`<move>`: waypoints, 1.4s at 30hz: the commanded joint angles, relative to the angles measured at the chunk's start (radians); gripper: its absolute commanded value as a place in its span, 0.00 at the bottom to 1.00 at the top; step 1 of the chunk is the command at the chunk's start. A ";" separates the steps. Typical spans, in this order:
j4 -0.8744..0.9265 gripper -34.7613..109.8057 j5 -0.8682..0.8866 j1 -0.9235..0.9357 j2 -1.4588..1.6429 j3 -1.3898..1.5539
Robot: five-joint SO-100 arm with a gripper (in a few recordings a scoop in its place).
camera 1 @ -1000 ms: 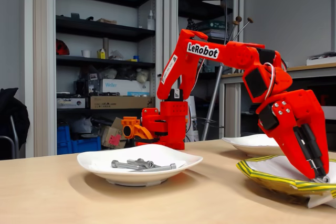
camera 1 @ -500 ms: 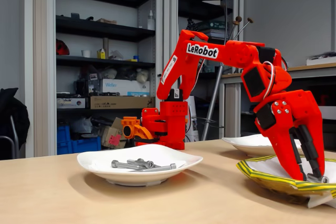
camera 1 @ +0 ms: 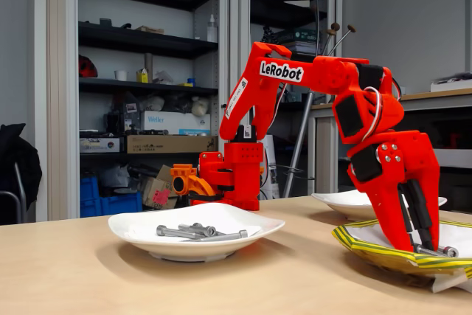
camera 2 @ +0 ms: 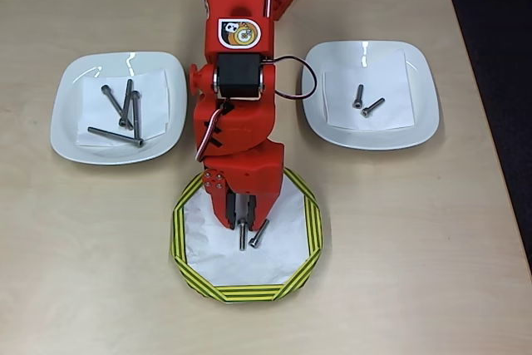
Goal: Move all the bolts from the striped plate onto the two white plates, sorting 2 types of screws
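In the overhead view the left white plate (camera 2: 71,118) holds four long bolts (camera 2: 125,110). The gripper (camera 2: 243,224) has slid left across the striped plate (camera 2: 187,243) and now is closing by a long bolt (camera 2: 243,237); a short one (camera 2: 257,234) lies beside. The right white plate (camera 2: 420,114) holds two short bolts (camera 2: 365,101).

Two bolts (camera 2: 249,234) lie on the striped plate (camera 2: 187,263), between two white plates (camera 2: 71,122).
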 commanded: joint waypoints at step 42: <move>0.465 0.24 -0.183 -0.011 0.067 -0.295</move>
